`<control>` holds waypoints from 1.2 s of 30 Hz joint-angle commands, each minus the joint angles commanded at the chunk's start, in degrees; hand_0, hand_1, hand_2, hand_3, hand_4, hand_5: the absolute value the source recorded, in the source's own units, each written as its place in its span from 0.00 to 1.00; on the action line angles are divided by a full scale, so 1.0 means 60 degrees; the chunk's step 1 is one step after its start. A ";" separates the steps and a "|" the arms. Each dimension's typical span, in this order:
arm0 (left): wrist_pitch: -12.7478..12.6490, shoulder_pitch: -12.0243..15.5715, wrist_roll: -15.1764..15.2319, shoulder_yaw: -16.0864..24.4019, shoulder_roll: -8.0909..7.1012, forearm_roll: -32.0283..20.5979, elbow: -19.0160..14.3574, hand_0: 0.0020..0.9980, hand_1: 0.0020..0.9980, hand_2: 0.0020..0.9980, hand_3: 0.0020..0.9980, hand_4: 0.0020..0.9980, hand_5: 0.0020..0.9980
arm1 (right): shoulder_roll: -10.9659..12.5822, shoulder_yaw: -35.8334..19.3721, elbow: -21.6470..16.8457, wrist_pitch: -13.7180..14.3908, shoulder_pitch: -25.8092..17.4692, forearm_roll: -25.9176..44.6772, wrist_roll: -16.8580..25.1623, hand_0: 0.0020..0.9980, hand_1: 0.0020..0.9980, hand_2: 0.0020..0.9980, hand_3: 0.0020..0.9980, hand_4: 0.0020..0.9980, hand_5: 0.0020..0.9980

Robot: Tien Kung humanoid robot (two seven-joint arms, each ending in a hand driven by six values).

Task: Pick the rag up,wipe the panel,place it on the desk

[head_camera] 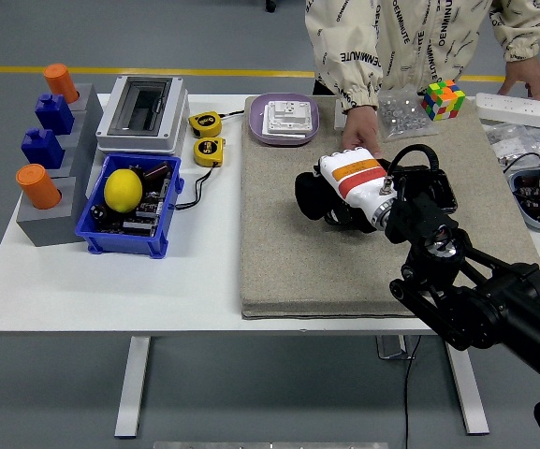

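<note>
**Right hand presses black rag on the panel, person steadies the far edge**

The robot's right hand [344, 187], white with an orange and red band, lies knuckles-up on a black rag [309, 195], which bunches out from under its fingers toward nine o'clock. The fingers curl down over the cloth, gripping it against the black panel [435, 190]; only a sliver of the panel shows, at three o'clock from the hand. Rag, panel and hand all sit on the grey felt mat [288, 253] covering the table's right half. The black right arm [475, 290] comes in from five o'clock.

At twelve o'clock from the robot's hand, a person's hand [360, 131] rests fingers-down on the mat, just beside the robot's knuckles. The person's other hand [524, 77] rests by a white power strip [522, 109] at the far right.

A purple plate [260, 126] lies at eleven o'clock from the rag, a Rubik's cube [443, 98] at one o'clock.
</note>
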State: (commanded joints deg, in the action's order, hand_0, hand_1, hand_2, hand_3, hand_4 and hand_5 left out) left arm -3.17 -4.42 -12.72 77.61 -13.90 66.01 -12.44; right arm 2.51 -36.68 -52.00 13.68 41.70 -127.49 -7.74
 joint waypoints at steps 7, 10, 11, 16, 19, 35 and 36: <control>0.0000 -0.0015 0.0001 0.0000 0.0004 -0.0014 -0.0006 0.63 0.66 0.69 0.57 0.61 0.51 | -0.0049 0.0303 -0.0008 -0.0003 0.0054 0.0077 0.0009 0.28 0.32 0.36 0.36 0.91 0.01; -0.0001 -0.0023 0.0002 -0.0005 0.0008 -0.0022 -0.0007 0.64 0.66 0.69 0.57 0.61 0.51 | 0.0015 0.0331 0.0058 0.0001 0.0093 0.0094 0.0019 0.29 0.32 0.36 0.36 0.91 0.01; -0.0001 -0.0024 0.0002 -0.0002 0.0009 -0.0024 -0.0009 0.64 0.66 0.69 0.57 0.61 0.51 | 0.0049 0.0322 0.0092 0.0002 0.0111 0.0093 0.0021 0.29 0.32 0.36 0.36 0.91 0.01; 0.0000 -0.0018 -0.0001 0.0000 0.0016 -0.0026 0.0003 0.64 0.66 0.68 0.57 0.61 0.51 | 0.0329 0.0180 0.0272 0.0018 0.0263 0.0073 0.0032 0.28 0.32 0.36 0.36 0.91 0.01; -0.0001 -0.0021 -0.0001 0.0008 0.0014 -0.0024 0.0002 0.64 0.66 0.68 0.57 0.61 0.51 | 0.0502 0.0135 0.0345 0.0028 0.0327 0.0088 0.0044 0.28 0.32 0.36 0.36 0.91 0.01; 0.0001 -0.0012 0.0004 0.0045 0.0029 -0.0007 -0.0008 0.64 0.66 0.69 0.57 0.61 0.51 | 0.1327 -0.0529 0.0804 0.0015 0.0231 -0.0036 0.0066 0.28 0.32 0.36 0.36 0.91 0.01; 0.0001 -0.0014 0.0005 0.0046 0.0028 -0.0007 -0.0011 0.64 0.66 0.69 0.57 0.61 0.51 | 0.1356 -0.0567 0.0818 0.0016 0.0230 -0.0040 0.0064 0.28 0.32 0.36 0.36 0.91 0.01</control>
State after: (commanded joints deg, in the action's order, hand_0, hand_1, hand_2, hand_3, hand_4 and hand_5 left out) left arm -3.17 -4.51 -12.68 77.89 -13.73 65.97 -12.51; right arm 10.64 -40.08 -47.09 13.78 43.08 -127.73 -7.35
